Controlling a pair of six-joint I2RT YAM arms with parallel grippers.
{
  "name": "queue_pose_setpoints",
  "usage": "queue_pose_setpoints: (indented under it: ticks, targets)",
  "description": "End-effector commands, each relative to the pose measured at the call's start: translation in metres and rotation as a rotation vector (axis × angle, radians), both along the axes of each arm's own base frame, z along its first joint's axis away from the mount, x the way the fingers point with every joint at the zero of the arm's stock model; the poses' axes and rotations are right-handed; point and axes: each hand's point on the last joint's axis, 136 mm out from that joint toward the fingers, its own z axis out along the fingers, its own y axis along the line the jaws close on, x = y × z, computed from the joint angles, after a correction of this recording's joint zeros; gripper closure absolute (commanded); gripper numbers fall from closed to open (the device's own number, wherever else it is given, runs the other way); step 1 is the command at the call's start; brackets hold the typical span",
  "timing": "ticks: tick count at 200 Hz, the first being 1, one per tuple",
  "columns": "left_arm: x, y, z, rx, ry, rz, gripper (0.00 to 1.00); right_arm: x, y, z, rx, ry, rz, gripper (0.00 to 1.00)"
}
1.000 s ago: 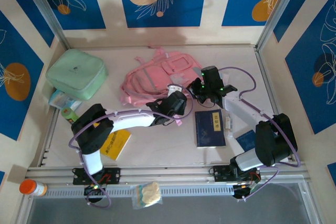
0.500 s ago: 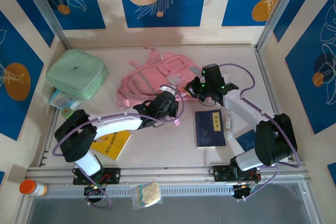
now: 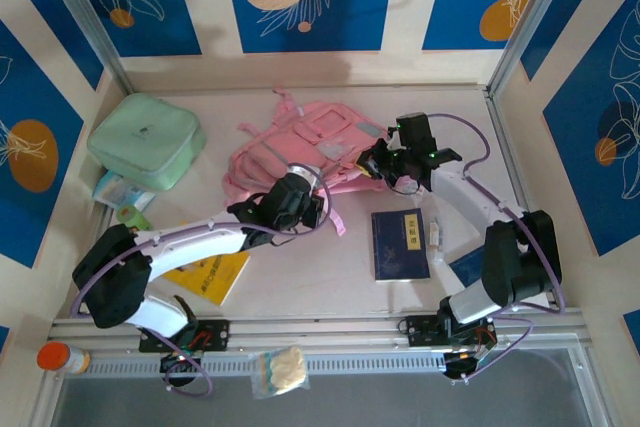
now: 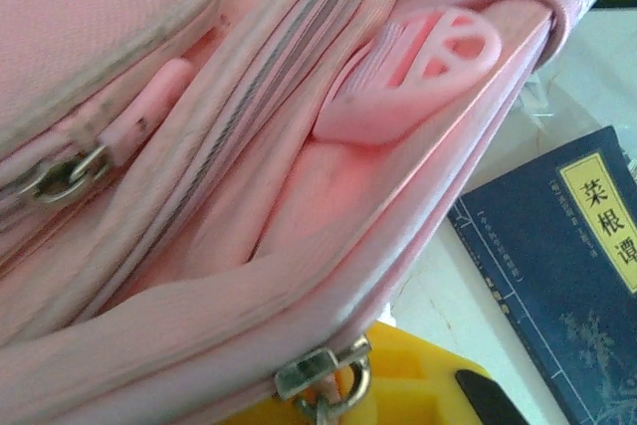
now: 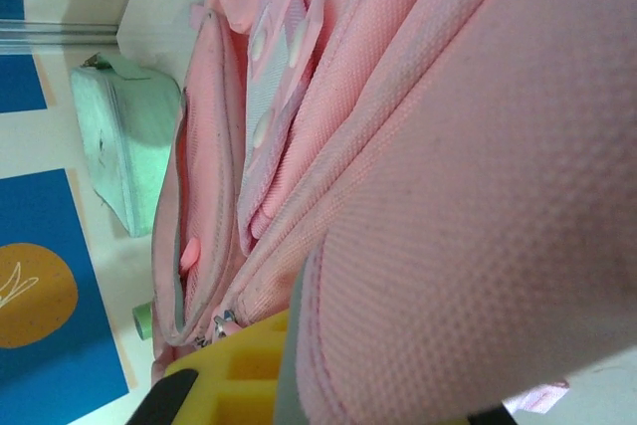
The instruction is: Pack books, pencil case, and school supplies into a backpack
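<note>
Clamped shut with the left claw (image 3: 308, 192) on the near edge of the backpack (image 3: 300, 142), fingers together on pink fabric. Likewise pinched tight with the right claw (image 3: 378, 162) on its right side. Sprawled mid-table toward the back wall. Just right of it, flat: a navy book (image 3: 400, 244). Beside the left arm: a yellow book (image 3: 218, 275). Far left: a mint case (image 3: 145, 140).

pink backpack (image 3: 300, 145), navy book (image 3: 400, 244), mint case (image 3: 145, 140)

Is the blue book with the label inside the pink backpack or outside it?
Outside. The blue book lies flat on the table, label side up, beside the pink backpack.
</note>
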Motion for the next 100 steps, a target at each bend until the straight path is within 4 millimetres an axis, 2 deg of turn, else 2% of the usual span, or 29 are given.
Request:
queue_pose_setpoints:
  ticks: [1,20,38,62,79,100]
  targets:
    - [-0.004,0.026,-0.008,0.07,0.02,0.028,1.0,0.031,-0.022,0.013,-0.048,-0.084,-0.043,1.0]
    - [-0.005,0.02,-0.006,0.047,0.031,0.014,1.0,0.033,-0.018,0.01,-0.034,-0.077,-0.012,1.0]
    - [-0.002,0.011,-0.004,0.014,0.037,0.008,1.0,0.027,-0.009,0.008,-0.012,-0.059,0.024,0.94]
    - [0.002,-0.003,0.0,-0.023,0.049,-0.007,1.0,0.012,-0.009,0.002,0.006,-0.01,0.041,0.72]
    - [0.005,-0.009,-0.002,-0.044,0.056,-0.006,1.0,-0.001,-0.011,0.0,0.048,0.03,0.031,0.6]
    - [0.008,-0.017,-0.004,-0.07,0.066,-0.007,1.0,-0.025,-0.005,0.0,0.091,0.059,0.038,0.47]
